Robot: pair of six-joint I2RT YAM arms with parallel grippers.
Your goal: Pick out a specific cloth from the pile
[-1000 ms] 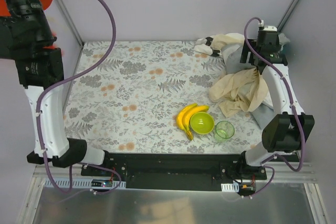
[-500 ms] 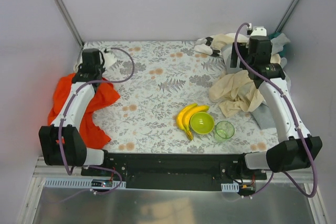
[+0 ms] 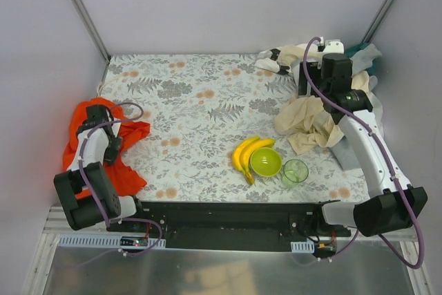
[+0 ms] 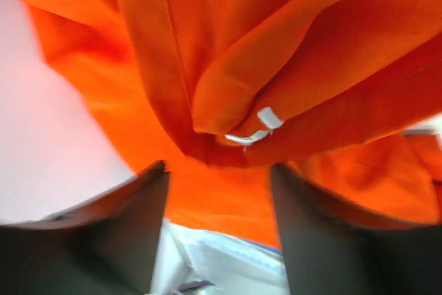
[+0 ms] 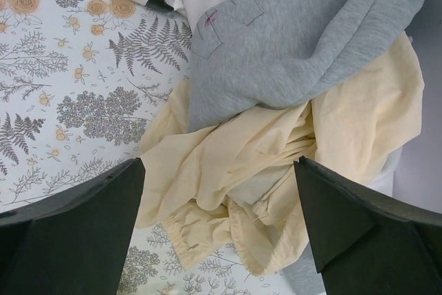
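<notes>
Just now the left gripper [image 4: 217,170] loosened, partly open, releasing the cloth [image 3: 135,131] at frame left, seemingly picked out, well apart from the pile [image 3: 311,119]; right gripper [image 5: 219,164] gaped empty.

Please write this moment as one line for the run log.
left gripper: open, close over the cloth | right gripper: open, empty, above the pile | the cloth: left side, apart from the pile

I see an orange-red cloth [image 4: 228,46]. The tablecloth [image 3: 200,101] is white, printed with grey ferns and orange blooms. Yellow bananas [image 3: 243,153], lime-green bowl [image 3: 265,162], translucent green cup [image 3: 295,171]. The pile [image 5: 235,164] shows cream-yellow and grey.
</notes>
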